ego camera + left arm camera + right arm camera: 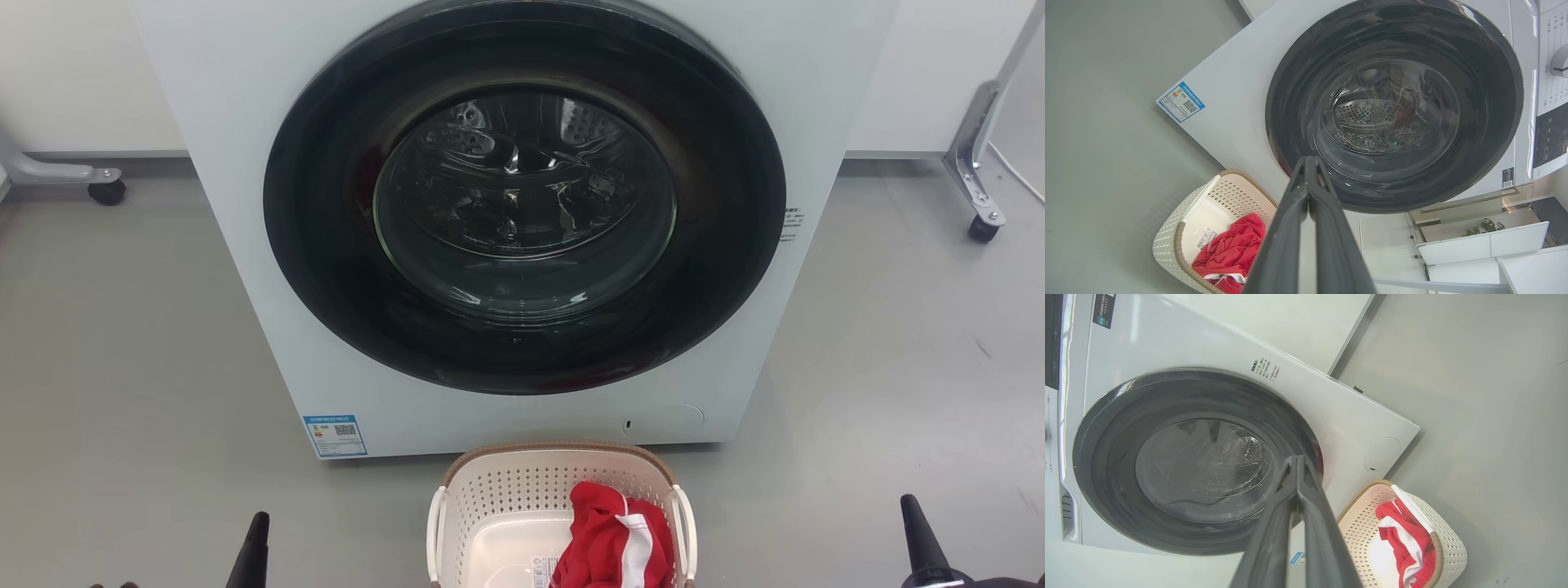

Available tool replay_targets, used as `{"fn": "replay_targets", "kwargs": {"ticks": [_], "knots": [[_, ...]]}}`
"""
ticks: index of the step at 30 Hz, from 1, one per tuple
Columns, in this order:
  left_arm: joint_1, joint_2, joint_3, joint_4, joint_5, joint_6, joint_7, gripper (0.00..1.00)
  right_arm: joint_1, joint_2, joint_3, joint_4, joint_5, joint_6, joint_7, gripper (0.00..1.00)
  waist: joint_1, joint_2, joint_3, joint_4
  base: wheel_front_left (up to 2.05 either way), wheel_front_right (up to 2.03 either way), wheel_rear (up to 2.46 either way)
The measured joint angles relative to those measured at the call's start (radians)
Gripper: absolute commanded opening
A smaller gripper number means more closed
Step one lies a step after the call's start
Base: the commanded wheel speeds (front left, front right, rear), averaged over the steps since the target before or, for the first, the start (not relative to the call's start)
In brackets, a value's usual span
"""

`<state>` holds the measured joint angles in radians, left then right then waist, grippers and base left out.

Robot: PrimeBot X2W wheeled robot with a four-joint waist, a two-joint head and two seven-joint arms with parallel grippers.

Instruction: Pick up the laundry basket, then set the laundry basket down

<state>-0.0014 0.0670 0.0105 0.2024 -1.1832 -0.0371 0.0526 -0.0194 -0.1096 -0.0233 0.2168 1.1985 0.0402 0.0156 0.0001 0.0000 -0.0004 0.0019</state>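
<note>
Found the left pincer (1309, 163) and the right pincer (1296, 461) each pressed together on nothing, low and well apart at either side. Saw the laundry basket (506, 490) on the floor (122, 367) between them, just before the washer (245, 122), with a red garment (608, 539) heaped toward its right. Judged three risks: could slip off the thin loop handles (435, 523) if tips stayed together; could tilt it rightward under the lopsided load; could knock its rim against the washer on lifting.

the grey floor (122, 343) carries the washer (245, 122), the laundry basket (490, 490) just before it.
</note>
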Motion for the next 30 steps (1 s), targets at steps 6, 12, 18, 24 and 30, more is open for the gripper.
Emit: {"fn": "replay_targets", "kwargs": {"ticks": [6, 12, 18, 24, 30], "knots": [[-0.017, -0.004, 0.015, 0.017, -0.077, -0.017, 0.013, 0.00, -0.015, 0.014, -0.021, 0.017, 0.077, 0.014, 0.019, 0.00, 0.0000, 0.0000, 0.000, 0.000, 0.00, 0.00, 0.00], [-0.020, -0.007, 0.027, 0.032, -0.143, -0.026, 0.022, 0.00, -0.022, 0.023, -0.039, 0.029, 0.142, 0.027, 0.035, 0.00, 0.0000, 0.0000, 0.001, -0.001, 0.00, 0.00, 0.00], [-0.040, -0.011, 0.045, 0.048, -0.221, -0.044, 0.034, 0.00, -0.037, 0.035, -0.061, 0.046, 0.217, 0.041, 0.054, 0.00, 0.0000, 0.0000, 0.001, -0.001, 0.00, 0.00, 0.00], [-0.059, -0.015, 0.062, 0.069, -0.317, -0.063, 0.046, 0.00, -0.055, 0.050, -0.084, 0.060, 0.309, 0.060, 0.076, 0.00, 0.0000, 0.0000, 0.002, -0.002, 0.00, 0.00, 0.00], [-0.064, -0.022, 0.076, 0.084, -0.385, -0.078, 0.056, 0.00, -0.058, 0.061, -0.103, 0.076, 0.374, 0.074, 0.090, 0.00, 0.0000, 0.0000, 0.002, -0.002, 0.00, 0.00, 0.00]]}}
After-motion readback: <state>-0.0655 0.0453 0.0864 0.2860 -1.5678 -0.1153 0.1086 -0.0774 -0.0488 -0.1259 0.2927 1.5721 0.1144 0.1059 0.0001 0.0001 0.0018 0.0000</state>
